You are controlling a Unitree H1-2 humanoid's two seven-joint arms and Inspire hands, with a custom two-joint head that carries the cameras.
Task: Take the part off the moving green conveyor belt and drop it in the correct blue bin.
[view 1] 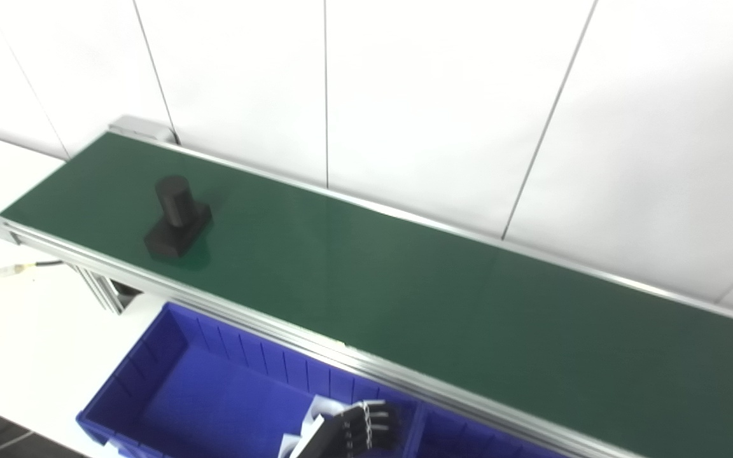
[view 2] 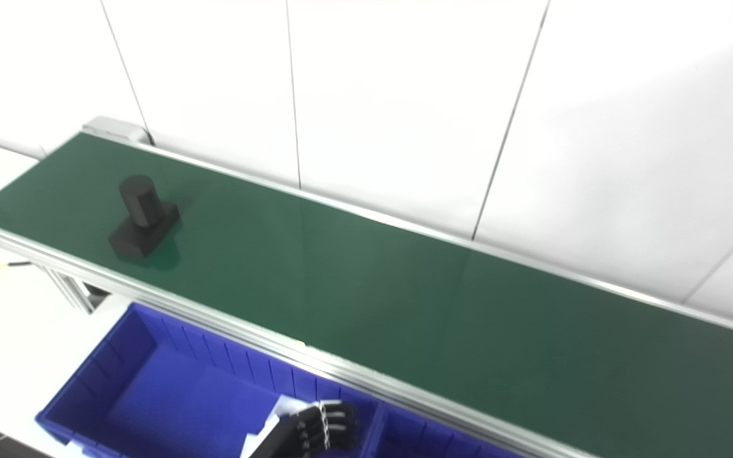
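One black part (view 1: 177, 216), a cylinder upright on a rectangular base, rests on the green conveyor belt (view 1: 404, 286) near its left end, well apart from the hand. Below the belt's near aluminium rail, a blue bin (view 1: 169, 375) sits on the white tabletop (view 1: 29, 331), with a second blue bin (view 2: 430, 442) just beside it. The left hand (view 1: 366, 427) hangs over the first bin, fingers curled and grasping nothing. No readable writing shows on any surface.
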